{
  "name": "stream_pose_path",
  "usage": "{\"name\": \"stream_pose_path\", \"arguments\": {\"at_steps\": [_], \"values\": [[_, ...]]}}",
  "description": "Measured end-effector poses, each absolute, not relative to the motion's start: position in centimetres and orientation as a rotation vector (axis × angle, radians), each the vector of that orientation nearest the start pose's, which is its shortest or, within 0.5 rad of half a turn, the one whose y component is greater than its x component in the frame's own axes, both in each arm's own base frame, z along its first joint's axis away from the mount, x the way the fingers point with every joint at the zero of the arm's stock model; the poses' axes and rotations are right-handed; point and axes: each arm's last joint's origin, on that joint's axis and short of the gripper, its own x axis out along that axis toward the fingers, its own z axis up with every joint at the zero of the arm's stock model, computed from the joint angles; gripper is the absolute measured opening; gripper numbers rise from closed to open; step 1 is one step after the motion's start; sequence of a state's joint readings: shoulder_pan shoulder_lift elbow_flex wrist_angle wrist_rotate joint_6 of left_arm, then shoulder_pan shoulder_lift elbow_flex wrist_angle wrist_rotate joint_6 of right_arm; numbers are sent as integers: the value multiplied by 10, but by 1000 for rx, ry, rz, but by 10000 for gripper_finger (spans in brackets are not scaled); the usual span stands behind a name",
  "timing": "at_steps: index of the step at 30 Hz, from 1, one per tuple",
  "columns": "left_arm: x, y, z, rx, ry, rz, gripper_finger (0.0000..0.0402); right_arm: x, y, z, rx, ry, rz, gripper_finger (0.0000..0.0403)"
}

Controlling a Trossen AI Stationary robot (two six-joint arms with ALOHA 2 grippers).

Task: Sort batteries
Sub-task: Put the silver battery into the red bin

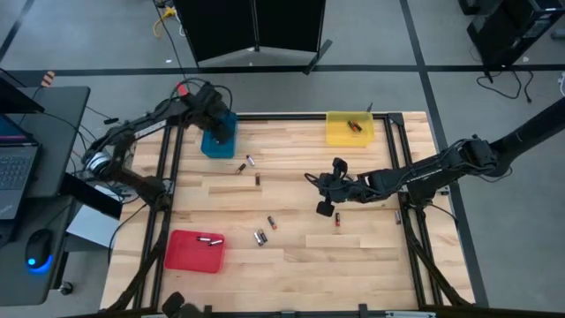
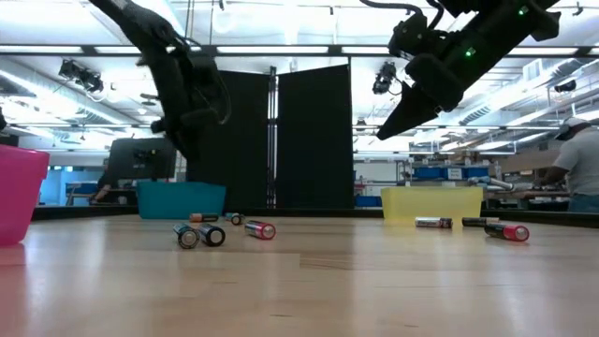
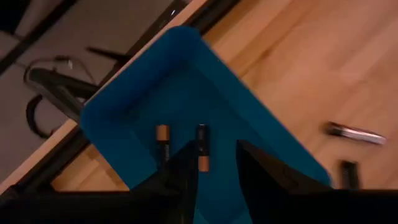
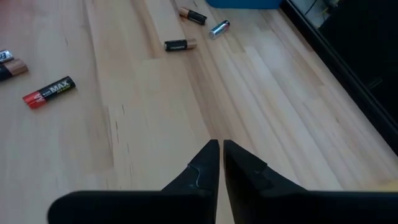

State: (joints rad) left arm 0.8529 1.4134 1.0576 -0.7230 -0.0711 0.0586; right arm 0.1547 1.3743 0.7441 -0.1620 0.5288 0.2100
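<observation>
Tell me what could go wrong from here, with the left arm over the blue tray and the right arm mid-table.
1. The left gripper hangs open over the blue plastic tray, which sits at the table's far edge; a nudge could shift it or its two copper-ended batteries.
2. The right gripper is shut above bare wood; descending like this, it could not grasp anything.
3. The loose cylindrical cells mid-table can roll if brushed.

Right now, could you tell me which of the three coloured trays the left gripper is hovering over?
The blue plastic tray at the table's far left corner; the left gripper hangs open above its two batteries, unlike the yellow tray and red tray.
</observation>
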Motion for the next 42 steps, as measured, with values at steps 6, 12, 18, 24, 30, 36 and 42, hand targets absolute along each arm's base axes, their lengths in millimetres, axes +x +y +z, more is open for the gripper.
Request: {"name": "stream_pose_path", "arguments": {"at_steps": [6, 12, 18, 24, 30, 36, 42], "values": [[172, 170, 243, -344, 881, 726, 117, 265, 27, 199, -72, 731, -418, 23], [178, 129, 222, -276, 635, 545, 117, 265, 28, 199, -48, 738, -377, 18], [190, 92, 203, -220, 436, 338, 117, 265, 29, 198, 11, 735, -363, 23], [197, 63, 191, -170, 347, 192, 117, 265, 29, 198, 37, 731, -371, 31], [201, 51, 191, -166, 397, 136, 116, 272, 30, 189, 48, 740, -378, 40], [209, 55, 216, -65, 572, 118, 99, 278, 31, 171, 20, 796, -380, 48], [230, 73, 237, 80, 791, 89, 82, 282, 32, 160, 9, 830, -378, 52]]}}
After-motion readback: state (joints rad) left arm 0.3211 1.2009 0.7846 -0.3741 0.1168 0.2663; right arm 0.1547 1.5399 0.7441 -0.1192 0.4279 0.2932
